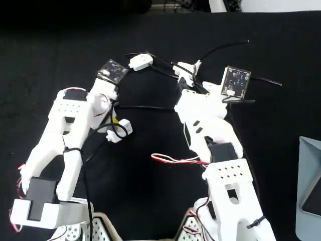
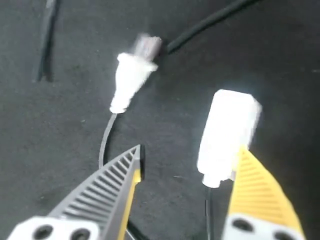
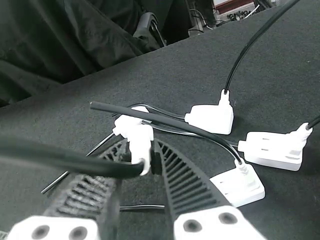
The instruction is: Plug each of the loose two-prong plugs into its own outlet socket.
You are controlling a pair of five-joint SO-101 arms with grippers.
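Note:
My left gripper (image 2: 189, 150) stands open low over the black cloth. A white outlet block (image 2: 227, 132) lies against its yellow finger (image 2: 255, 192). Just beyond the fingers lies a loose white two-prong plug (image 2: 131, 80), prongs pointing away. In the high view this gripper (image 1: 113, 126) sits beside the outlet block (image 1: 124, 127). My right gripper (image 3: 142, 160) is shut on a white plug (image 3: 134, 131), with a thick black cable (image 3: 165, 122) crossing in front. Three white outlet blocks (image 3: 212, 117) (image 3: 272, 147) (image 3: 237, 185) lie past it. From above, the right gripper (image 1: 184, 80) is near the table's far middle.
Black cords (image 1: 145, 108) run across the cloth between the two arms, and a red-white wire (image 1: 175, 159) hangs off the right arm. Another white connector (image 1: 140, 61) lies at the back. A grey tray (image 1: 307, 201) holding a dark flat object sits at the right edge.

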